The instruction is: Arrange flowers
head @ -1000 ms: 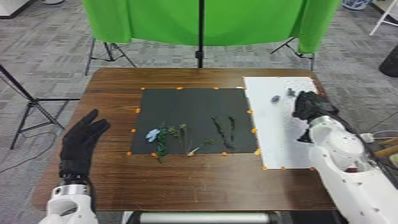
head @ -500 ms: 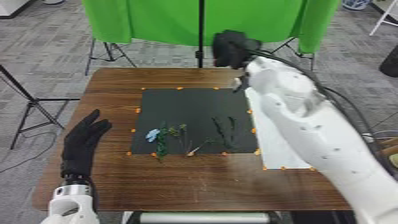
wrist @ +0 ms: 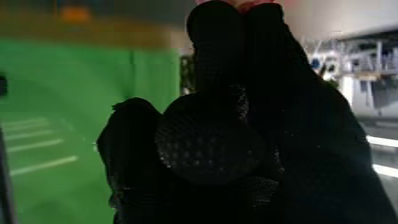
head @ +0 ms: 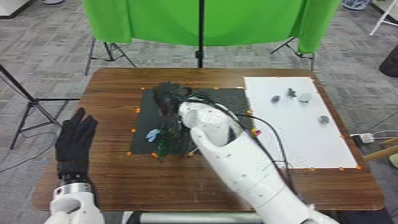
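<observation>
Above the black mat (head: 147,114), near its far left corner, the right hand (head: 166,97), nearly closed; not possible to tell with what in its hold. Near the left edge of the tabletop (head: 115,180), the left hand (head: 75,137), open, with straight fingers. Toward the mat's near left corner, blue flower (head: 153,135) beside green sprig (head: 163,146).

Even, fairly bright light falls on the table (head: 115,95) before the green cloth (head: 160,25). In the right wrist view, pale streaks (wrist: 35,146) show across the cloth; apart from it, white streaks (wrist: 383,142) glare beyond the near-black right hand (head: 166,99).
</observation>
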